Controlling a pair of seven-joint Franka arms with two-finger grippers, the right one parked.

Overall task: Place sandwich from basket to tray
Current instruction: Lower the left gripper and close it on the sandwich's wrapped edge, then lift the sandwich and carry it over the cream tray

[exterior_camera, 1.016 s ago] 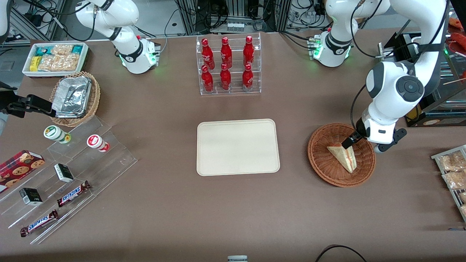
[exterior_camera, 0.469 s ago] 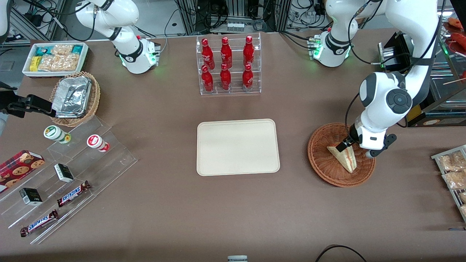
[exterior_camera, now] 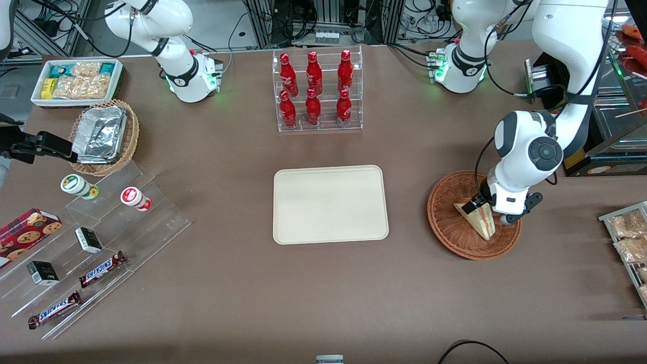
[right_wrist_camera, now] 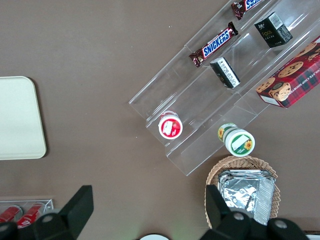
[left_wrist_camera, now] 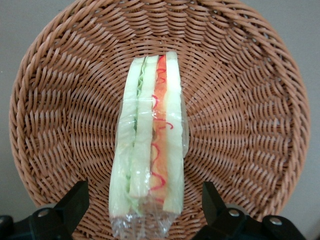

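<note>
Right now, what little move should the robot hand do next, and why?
Probably lower further. The gripper is open, still above the sandwich, which lies in the basket. Going down would bring the fingers around it for lifting toward the tray.

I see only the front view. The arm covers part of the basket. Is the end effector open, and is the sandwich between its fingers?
Observer: Open, yes, but the sandwich is not between its fingers yet. In the left wrist view the end effector is open, still above the sandwich.
Operator: Is the sandwich wrapped?
Observer: Yes, clear film covers it and bunches at the end near the fingers.
Operator: How does it lie in the basket?
Observer: On its edge, its bread and filling layers facing the wrist camera, roughly at the middle of the basket.
Operator: Is the tray bare?
Observer: Yes, nothing lies on the tray.
</note>
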